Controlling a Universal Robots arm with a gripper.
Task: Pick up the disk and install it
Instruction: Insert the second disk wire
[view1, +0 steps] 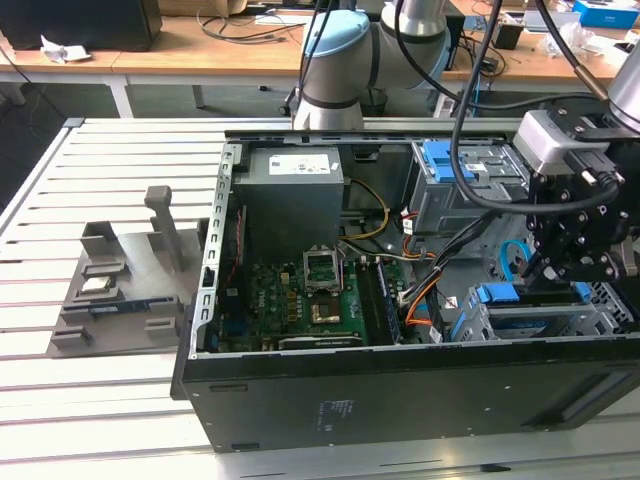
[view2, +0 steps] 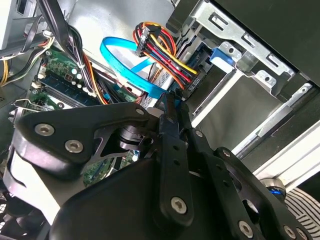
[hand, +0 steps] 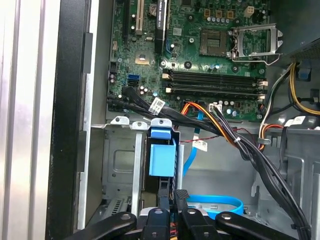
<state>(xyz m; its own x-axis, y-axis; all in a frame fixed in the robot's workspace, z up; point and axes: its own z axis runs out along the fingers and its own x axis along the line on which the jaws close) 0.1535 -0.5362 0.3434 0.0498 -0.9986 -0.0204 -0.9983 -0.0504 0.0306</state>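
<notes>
One gripper (hand: 171, 193) hung inside the open computer case (view1: 400, 400), at the exterior view's right (view1: 556, 268). Its two fingers (view2: 169, 131) were drawn together until the tips met. The tips sat right at the blue end of the disk (hand: 162, 159) – whether they pinched that blue plastic or only touched it could not be told.

The one disk stood in the lower drive cage (hand: 119, 165), edge-on in the first wrist view. In the exterior view it stood on edge there (view1: 530, 318), with its blue rail on top, just under the gripper.

Beside the fingers looped one flat blue cable (hand: 216, 202). One bundle of red, yellow, orange and black wires (view2: 162, 52) ran to a plug close by.

Beyond the cage lay one green motherboard (hand: 200, 55) with one empty processor socket (hand: 214, 42) and a bank of memory slots (hand: 212, 82).

Farther back in the case stood one grey power-supply box (view1: 295, 190). A second blue caddy (view1: 446, 162) sat in the upper bay.

The case rested on a slatted metal table (view1: 100, 400). One grey fixture (view1: 120, 285) stood well apart from it at the exterior view's left. One wooden bench (view1: 200, 55) crossed the background.
</notes>
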